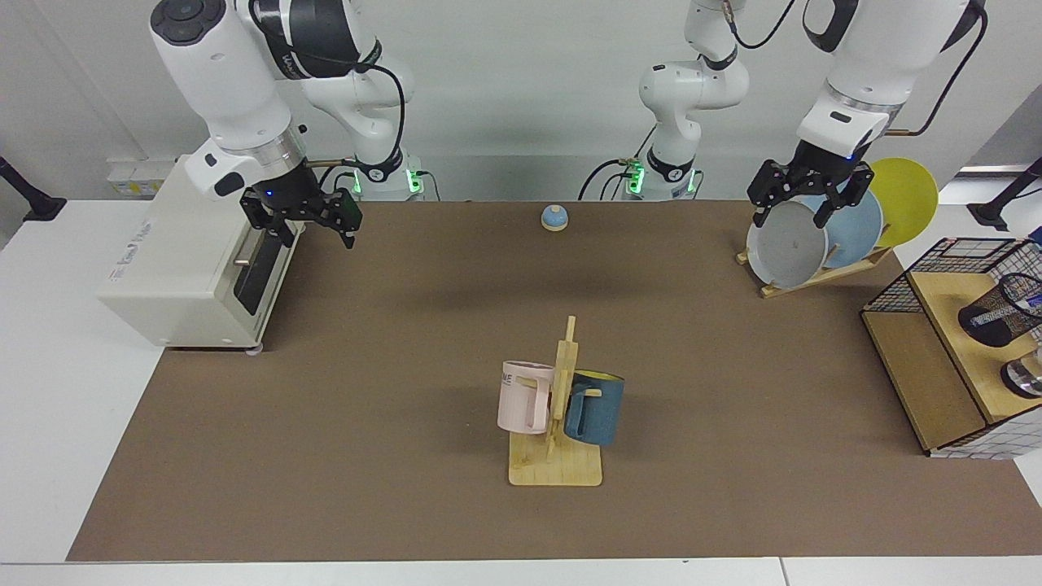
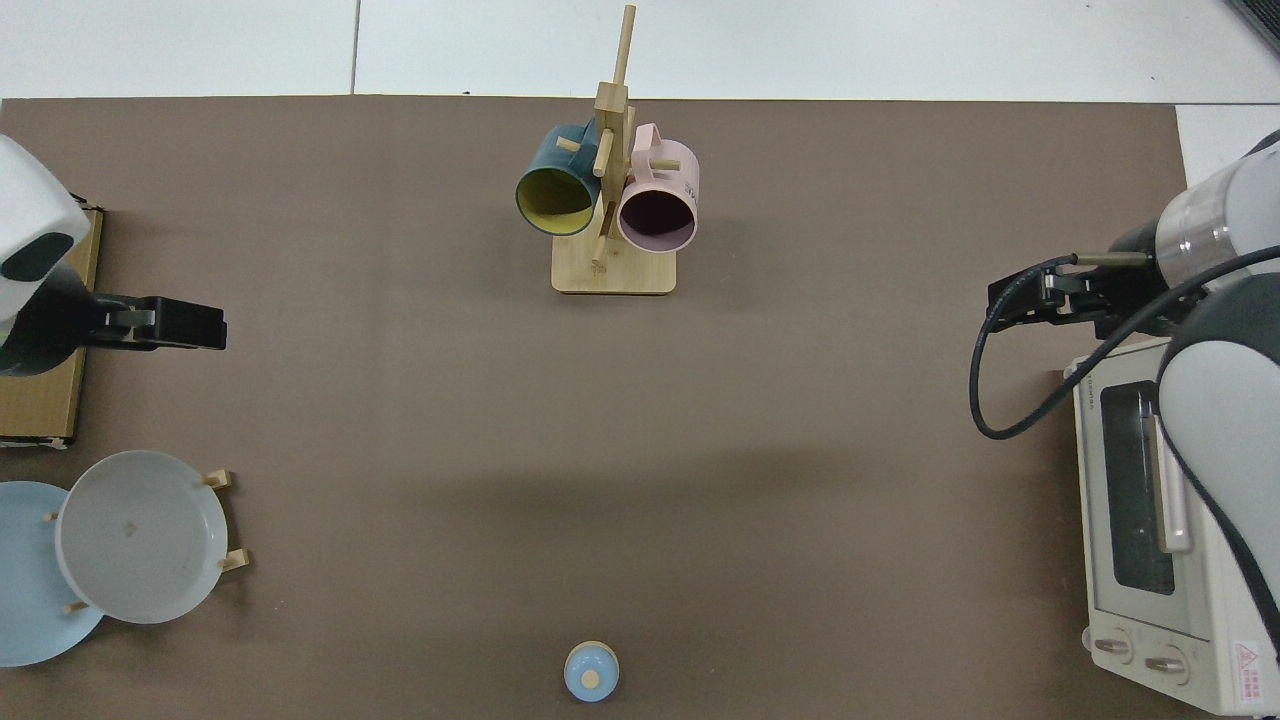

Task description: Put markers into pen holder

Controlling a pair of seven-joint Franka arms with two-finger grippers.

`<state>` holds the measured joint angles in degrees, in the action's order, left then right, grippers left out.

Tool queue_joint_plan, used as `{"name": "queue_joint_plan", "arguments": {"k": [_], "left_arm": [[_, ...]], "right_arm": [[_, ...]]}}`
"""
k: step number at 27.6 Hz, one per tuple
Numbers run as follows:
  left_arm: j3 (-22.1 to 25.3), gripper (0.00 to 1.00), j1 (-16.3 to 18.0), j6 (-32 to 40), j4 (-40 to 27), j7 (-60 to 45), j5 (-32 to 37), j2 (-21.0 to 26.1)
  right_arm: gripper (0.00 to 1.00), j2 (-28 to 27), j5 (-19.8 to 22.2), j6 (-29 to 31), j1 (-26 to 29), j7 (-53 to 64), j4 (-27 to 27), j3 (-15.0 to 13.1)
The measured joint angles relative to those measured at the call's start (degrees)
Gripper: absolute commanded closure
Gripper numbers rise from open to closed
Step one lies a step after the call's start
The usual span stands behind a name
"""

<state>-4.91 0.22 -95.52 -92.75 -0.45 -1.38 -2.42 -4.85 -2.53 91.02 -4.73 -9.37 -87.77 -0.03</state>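
Observation:
The pen holder (image 1: 995,313), a black mesh cup, stands on a wooden shelf (image 1: 952,325) at the far right of the facing view. A bit of a blue and white marker (image 1: 1032,302) shows in its mouth at the picture's edge. My left gripper (image 1: 788,220) hangs open and empty in front of the plates, well left of the holder. In the top view this left gripper (image 2: 190,325) is at the left edge, and the holder is out of view there. My right gripper (image 1: 319,238) waits open by the toaster oven, seen in the top view as the right gripper (image 2: 1010,300).
A toaster oven (image 1: 187,260) stands at one end. A rack of plates (image 1: 814,240) is beside the left gripper. A wooden mug tree (image 1: 558,423) holds a pink and a blue mug mid-table. A small blue knob (image 1: 554,217) sits at the back. A wire basket (image 1: 948,252) surrounds the shelf.

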Motion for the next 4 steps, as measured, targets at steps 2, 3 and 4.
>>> {"name": "queue_joint_plan", "arguments": {"k": [2,3,4], "left_arm": [[0.0,0.0,0.0,0.1,0.0,0.1,0.0,0.0],[0.0,0.0,0.0,0.2,0.0,0.1,0.0,0.0],[0.0,0.0,0.0,0.4,-0.1,0.1,0.0,0.0]], "right_arm": [[0.0,0.0,0.0,0.0,0.0,0.0,0.0,0.0],[0.0,0.0,0.0,0.0,0.0,0.0,0.0,0.0],[0.0,0.0,0.0,0.0,0.0,0.0,0.0,0.0]]}}
